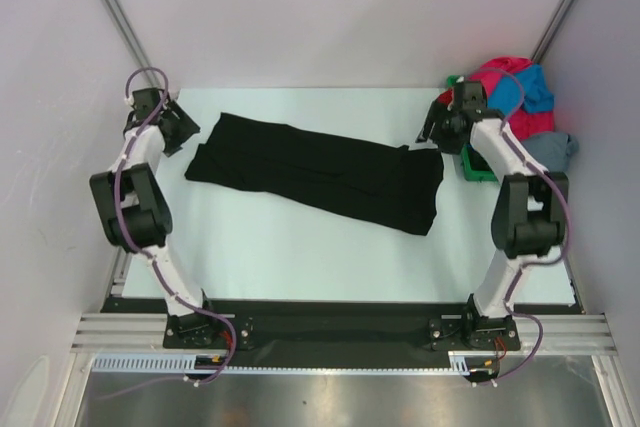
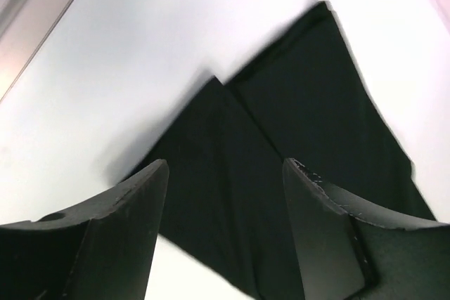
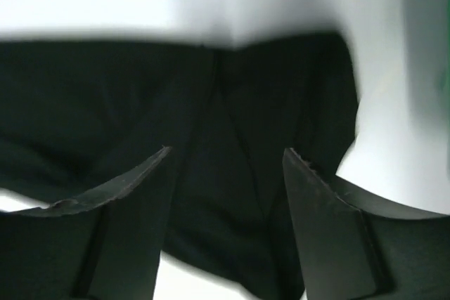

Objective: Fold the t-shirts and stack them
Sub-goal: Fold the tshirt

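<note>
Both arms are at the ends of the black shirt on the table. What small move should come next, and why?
Probably the left gripper should lower and close on its end of the black t-shirt. The shirt lies as a long narrow strip, both grippers are open and hold nothing, and the right gripper hovers over the other end, so a fold across its length seems due.

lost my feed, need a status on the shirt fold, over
Left jaws, right jaws open, empty. Plain black cloth t-shirt flat, a long folded strip between them. Red-pink, blue, grey cloth shirts heaped far right, clear.
</note>
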Robot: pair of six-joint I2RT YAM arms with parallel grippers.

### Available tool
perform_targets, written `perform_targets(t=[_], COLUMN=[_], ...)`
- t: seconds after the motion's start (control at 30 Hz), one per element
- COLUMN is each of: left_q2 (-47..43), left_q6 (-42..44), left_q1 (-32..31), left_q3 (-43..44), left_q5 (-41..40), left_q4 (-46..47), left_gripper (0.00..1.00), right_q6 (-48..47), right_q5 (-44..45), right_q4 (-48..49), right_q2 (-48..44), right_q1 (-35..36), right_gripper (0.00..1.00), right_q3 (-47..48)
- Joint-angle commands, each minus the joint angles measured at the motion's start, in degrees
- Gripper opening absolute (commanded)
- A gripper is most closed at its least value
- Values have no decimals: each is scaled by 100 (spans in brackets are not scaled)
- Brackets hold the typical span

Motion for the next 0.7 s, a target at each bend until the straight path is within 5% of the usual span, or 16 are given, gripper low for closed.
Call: perform_targets(t=[0.0, 0.27, 0.43, 0.67], left_q2=[-962, -1376, -1061, -445], left_q6=[107, -298, -473, -685], left_q1=[140, 633, 765, 782], left_q3=[-954, -2583, -2646, -2365], left_q5=[197, 1121, 1384, 1253], left_q4=[296, 1359, 1651, 1704], left_gripper=[72, 73, 77, 68], right_q6=[21, 531, 715, 918], right_q5=[-383, -1035, -1219, -1483], right_q4=[87, 755, 1237, 1880], right_q2=[-1330, -3566, -3936, -3690], right_q1=[350, 517, 360, 201], right_gripper=[71, 85, 87, 87], right_q3=[-1168, -3736, -4816, -5337])
